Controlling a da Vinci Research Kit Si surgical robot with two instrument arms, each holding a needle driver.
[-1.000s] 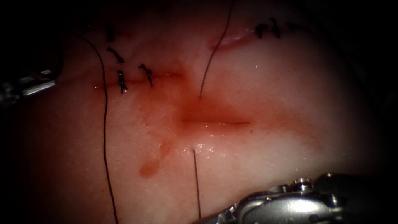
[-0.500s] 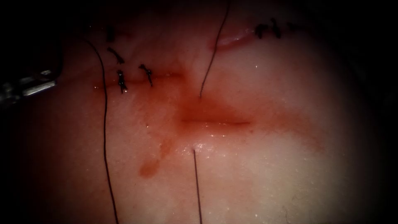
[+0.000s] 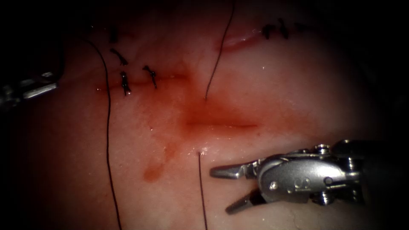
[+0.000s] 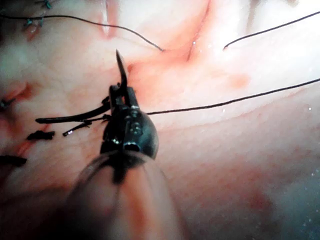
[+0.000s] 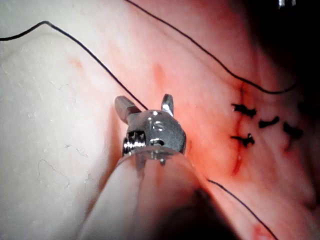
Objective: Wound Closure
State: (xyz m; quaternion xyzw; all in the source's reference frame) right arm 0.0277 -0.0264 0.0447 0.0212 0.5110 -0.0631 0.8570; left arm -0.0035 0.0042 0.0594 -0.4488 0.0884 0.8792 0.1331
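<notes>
A: We log the right end effector (image 3: 223, 189) at the lower right of the endoscope frame, jaws spread wide and holding nothing. Its upper jaw tip sits just beside the thread (image 3: 201, 187) that leaves the tissue (image 3: 298, 85) below the cut (image 3: 221, 125).

B: Agreed. In the right wrist view we see the same end effector (image 5: 145, 105) with both jaws parted over the tissue (image 5: 45, 150), a thread (image 5: 90, 57) strand passing between them, not gripped.

A: Left end effector (image 3: 32, 90) lies at the far left edge of the endoscope frame, well apart from the cut. We cannot tell from there how its jaws stand.

B: In the left wrist view its jaws (image 4: 121, 75) look closed; they pinch the needle. A thread (image 4: 225, 103) strand runs just beside it.

A: Thread enters above the cut and exits below it. Tied stitches (image 3: 124, 81) sit at upper left, red fluid (image 3: 154, 172) at lower left. We can make out the needle in the left wrist view.
</notes>
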